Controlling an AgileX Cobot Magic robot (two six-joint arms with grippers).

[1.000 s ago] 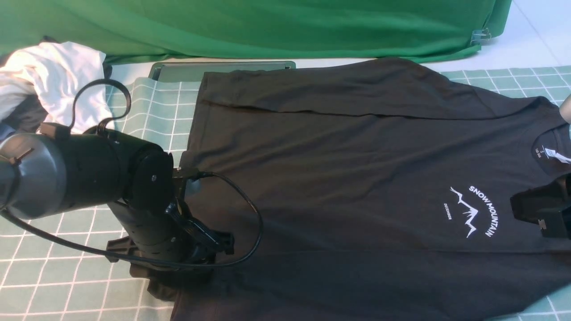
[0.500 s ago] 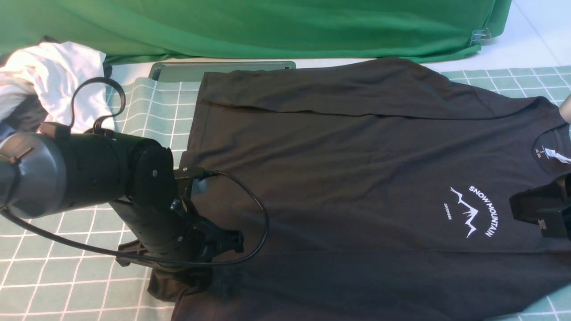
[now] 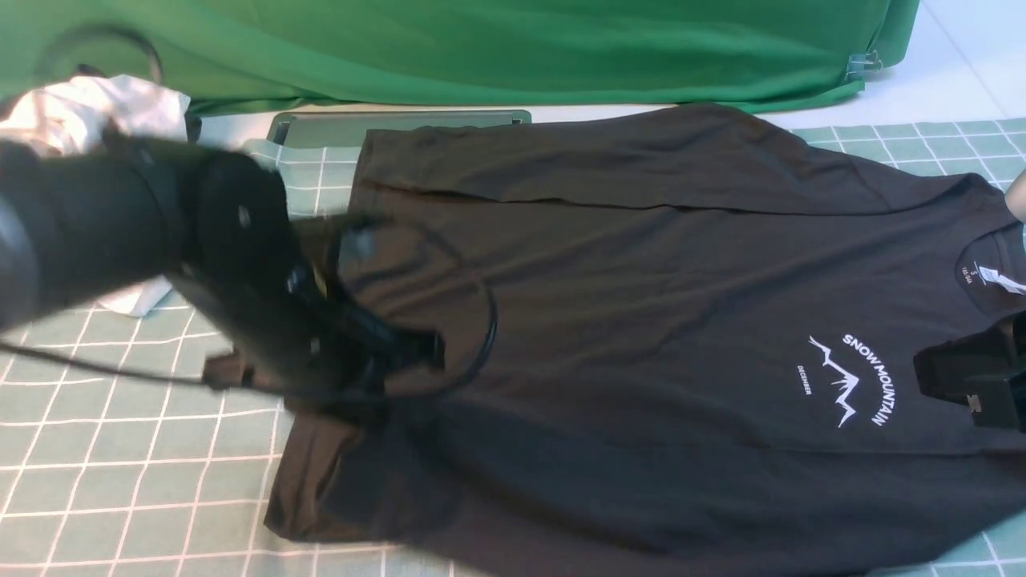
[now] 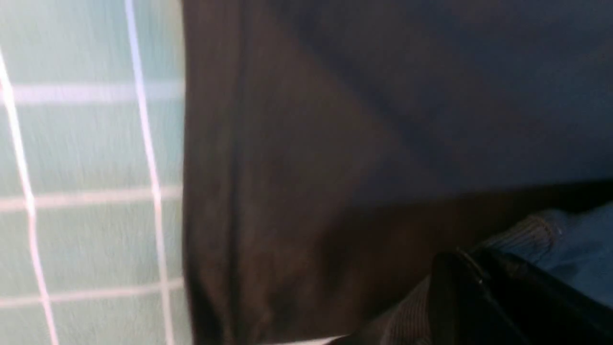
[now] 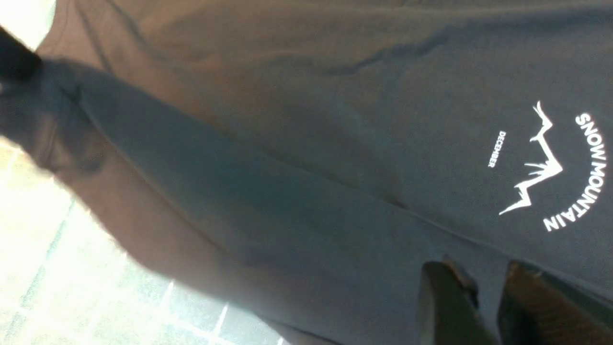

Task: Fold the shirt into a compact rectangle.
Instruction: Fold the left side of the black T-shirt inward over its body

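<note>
The black shirt lies spread on the checked mat, its white mountain print and collar label to the right. My left gripper, blurred by motion, is shut on the shirt's hem at the left and holds that corner lifted off the mat. In the left wrist view the fingers stand together with ribbed dark cloth around them. My right gripper hovers over the shirt just below the collar. Its two fingers stand a little apart with nothing between them.
A big green cloth drapes across the back. A white garment lies bunched at the far left, behind my left arm. A flat grey board sits under the shirt's far edge. The green checked mat covers the table.
My left gripper closed on the shirt's left hem, then rose and swung back, pulling that corner up and wrinkling the edge. The right gripper stayed in place.
</note>
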